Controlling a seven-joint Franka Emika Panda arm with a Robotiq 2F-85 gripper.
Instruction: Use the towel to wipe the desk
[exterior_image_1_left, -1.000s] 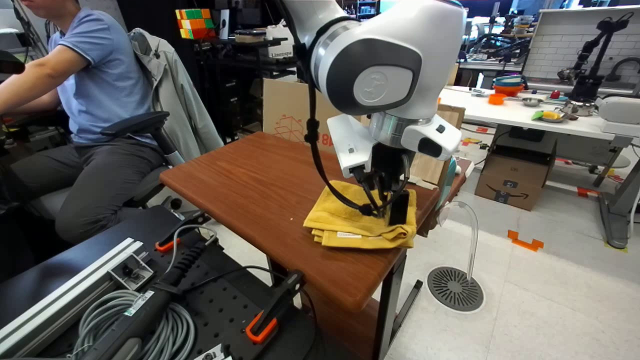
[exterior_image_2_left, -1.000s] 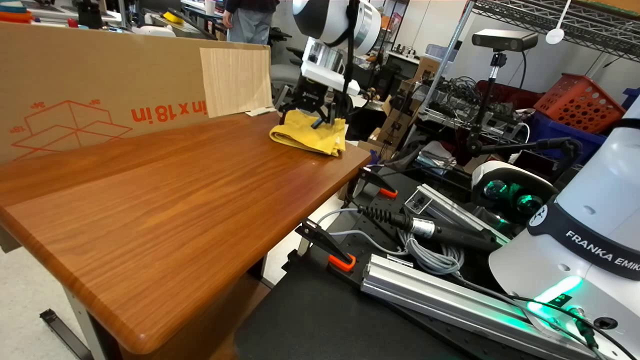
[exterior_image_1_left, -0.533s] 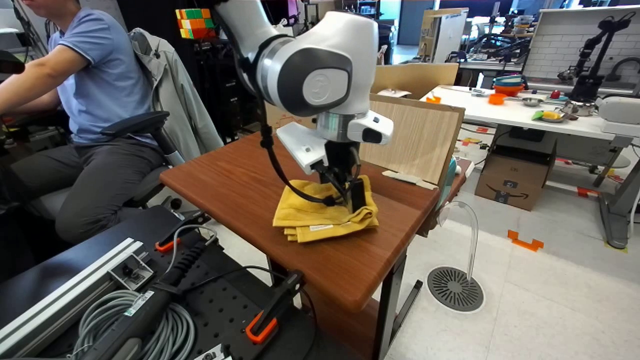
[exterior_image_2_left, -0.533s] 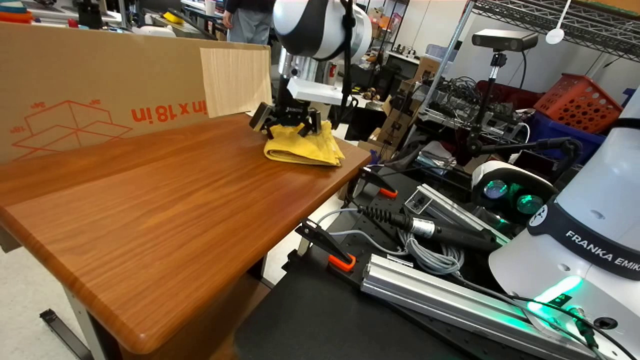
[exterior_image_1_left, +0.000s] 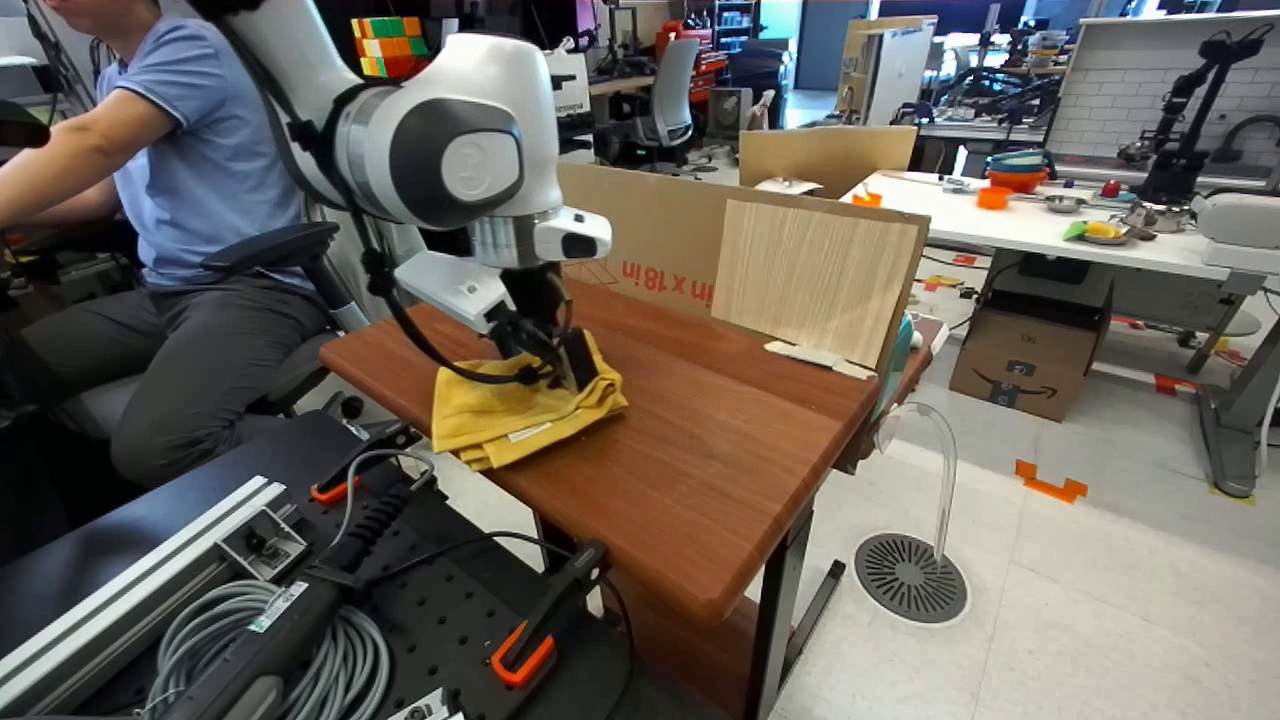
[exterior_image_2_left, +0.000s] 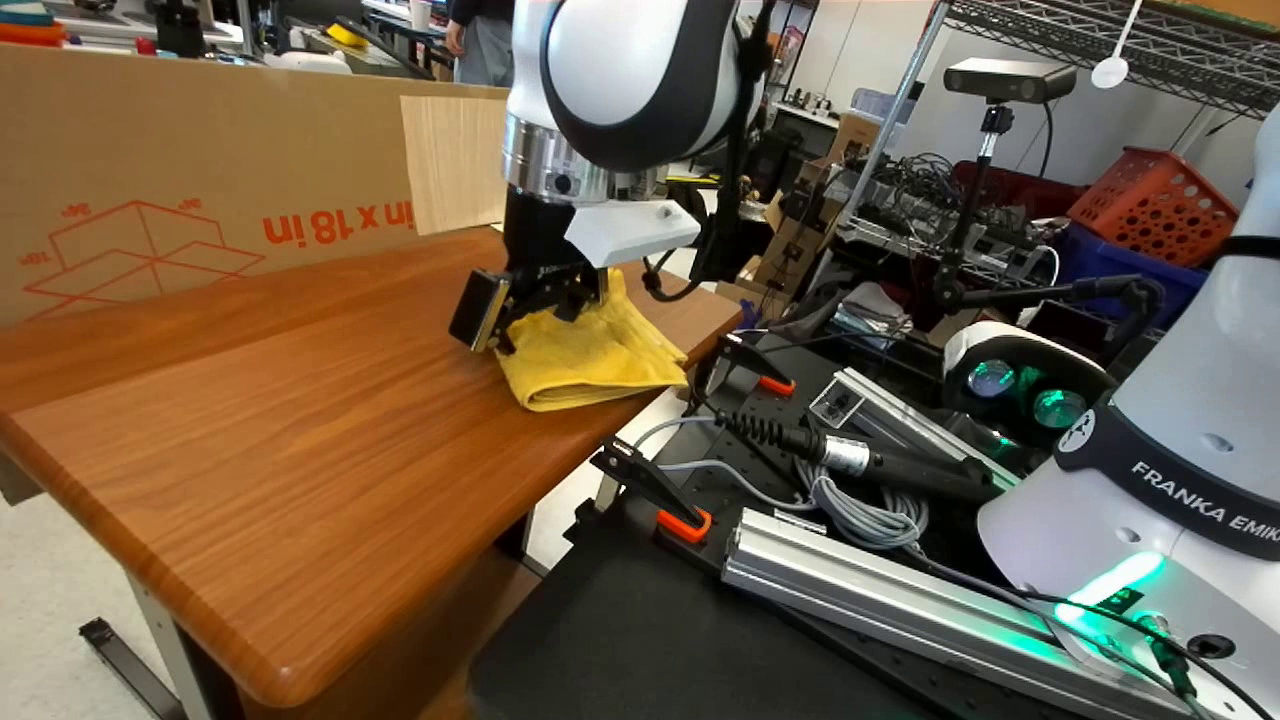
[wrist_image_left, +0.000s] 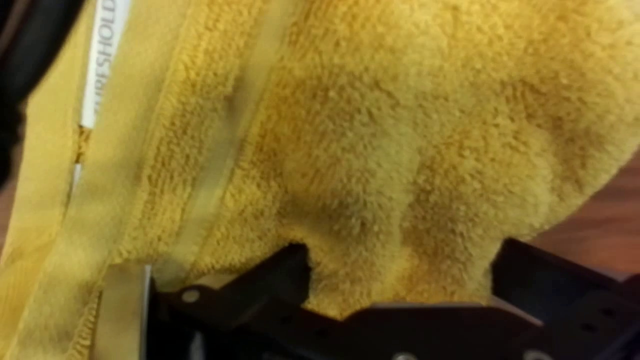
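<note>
Wiping under parted jaws, right at one edge

The reddish-brown, rectangular wooden desk (exterior_image_1_left: 720, 430) is, I judge, at the wiping step; the next move likely calls for a level stroke along the length of its top, turning inward from the edge. A tan cardboard panel with red print (exterior_image_2_left: 250, 150) stands along one long side and would stop a stroke there. Beside the opposite long side lies a black perforated baseplate (exterior_image_1_left: 450, 640); a pale wood-grain board (exterior_image_1_left: 815, 270) is set against the panel. The mustard-yellow, folded terry-cloth towel (exterior_image_1_left: 500, 415) lies rumpled on the desk, reaching the edge that faces the baseplate and perhaps hanging over it. The black metal end effector (wrist_image_left: 402, 260) reaches down into it: in the wrist view cloth bunches between the parted jaws, folds running into the gap, though whether it is grasping the towel, and how firmly, I cannot tell. Two orange-tipped black clamps (exterior_image_1_left: 557, 600) jut up near that same edge and could catch a drooping corner. A small white printed tag (wrist_image_left: 103, 55) shows on the towel.
</note>
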